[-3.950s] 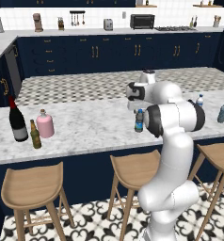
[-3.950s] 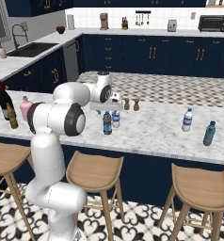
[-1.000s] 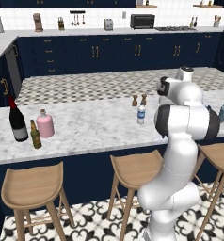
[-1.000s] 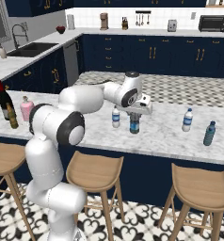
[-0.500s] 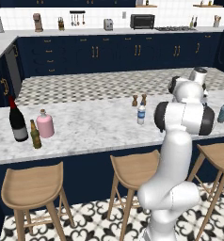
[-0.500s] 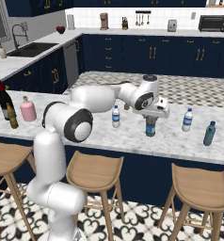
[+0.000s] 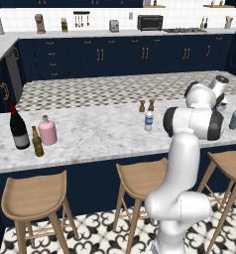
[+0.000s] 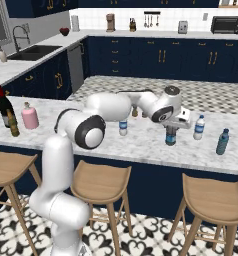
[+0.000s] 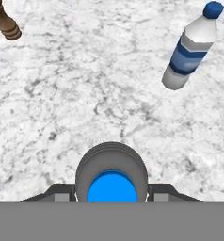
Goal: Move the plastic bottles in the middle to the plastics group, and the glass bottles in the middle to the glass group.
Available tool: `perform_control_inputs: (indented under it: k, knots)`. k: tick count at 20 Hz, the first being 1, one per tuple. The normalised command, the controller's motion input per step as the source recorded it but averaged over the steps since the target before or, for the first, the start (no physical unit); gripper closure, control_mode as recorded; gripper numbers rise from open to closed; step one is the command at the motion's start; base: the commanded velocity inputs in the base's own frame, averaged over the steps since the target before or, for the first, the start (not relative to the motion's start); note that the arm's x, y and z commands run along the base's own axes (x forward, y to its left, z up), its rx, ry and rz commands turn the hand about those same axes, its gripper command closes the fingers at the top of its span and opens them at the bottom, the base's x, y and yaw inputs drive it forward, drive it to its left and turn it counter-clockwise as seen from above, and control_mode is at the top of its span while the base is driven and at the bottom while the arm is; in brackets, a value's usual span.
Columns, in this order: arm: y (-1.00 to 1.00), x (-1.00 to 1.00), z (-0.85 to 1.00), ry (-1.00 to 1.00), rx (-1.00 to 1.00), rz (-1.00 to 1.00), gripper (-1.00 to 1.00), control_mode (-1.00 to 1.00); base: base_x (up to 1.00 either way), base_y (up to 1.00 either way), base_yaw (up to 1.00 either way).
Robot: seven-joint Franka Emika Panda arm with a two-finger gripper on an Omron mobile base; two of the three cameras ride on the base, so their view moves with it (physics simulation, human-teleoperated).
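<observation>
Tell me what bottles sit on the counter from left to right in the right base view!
Wine bottle → beer bottle → pink bottle → water bottle → dark-topped blue bottle held in the pincer → white-labelled bottle → teal bottle.

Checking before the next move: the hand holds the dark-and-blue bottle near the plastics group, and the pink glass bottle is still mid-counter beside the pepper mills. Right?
Not quite. The pink glass bottle stands at the counter's far left, beside the wine bottle and the beer bottle, as the left base view shows. The hand does hold the dark-and-blue bottle near the plastics group.
</observation>
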Motion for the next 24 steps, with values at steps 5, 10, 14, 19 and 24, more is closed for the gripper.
perform_control_inputs:
  k: [5, 10, 14, 19, 24]
  knots:
    - [-0.36, 0.4, 0.0, 0.08, -0.03, -0.05, 1.0, -1.0, 0.0, 0.0, 0.0]
    - [-0.35, 0.29, -0.08, 0.18, 0.0, -0.03, 1.0, -1.0, 0.0, 0.0, 0.0]
    - [-0.33, 0.16, -0.08, 0.13, 0.0, 0.0, 1.0, -1.0, 0.0, 0.0, 0.0]
    - [-0.06, 0.09, -0.15, 0.04, 0.01, 0.0, 1.0, -1.0, 0.0, 0.0, 0.0]
    - [0.0, 0.13, -0.2, 0.0, 0.06, 0.0, 1.0, -1.0, 0.0, 0.0, 0.0]
